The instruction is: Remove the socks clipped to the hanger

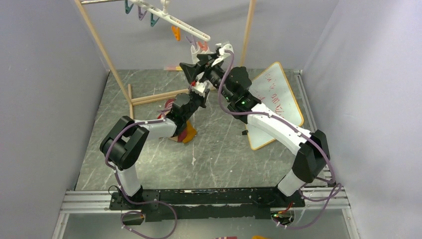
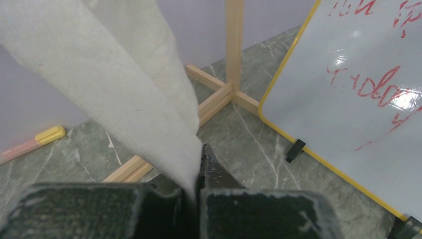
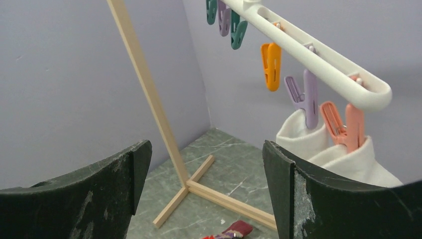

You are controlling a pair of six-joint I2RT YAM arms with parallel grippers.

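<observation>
Two white socks (image 3: pixel 343 162) are being held by the purple clip (image 3: pixel 309 97) and pink clip (image 3: pixel 348 127) at the hanger (image 3: pixel 308 55) end, lower right of the right wrist frame, just right of the right gripper (image 3: pixel 206 164), whose jaws are standing wide apart and empty. The socks' long axis is running down toward the left gripper (image 2: pixel 196 191), which is clamping fully closed on the fabric. That pinch is being shown only by the left wrist view, and the clips' bite by the right and top views.

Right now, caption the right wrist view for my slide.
Open right gripper faces the hanger end, where a purple clip and a coral clip hold white socks.
</observation>
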